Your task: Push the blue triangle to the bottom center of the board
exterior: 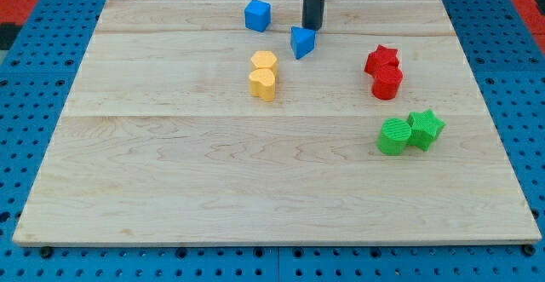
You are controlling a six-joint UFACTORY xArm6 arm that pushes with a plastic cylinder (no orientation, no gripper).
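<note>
The blue triangle lies near the view's top centre of the wooden board. My tip is the lower end of the dark rod; it stands just above and slightly right of the blue triangle, touching or almost touching its top edge. A blue cube sits to the left of the rod, near the board's top edge.
A yellow hexagon and a yellow block sit together below-left of the triangle. A red star and red cylinder lie at right. A green cylinder and green star lie lower right.
</note>
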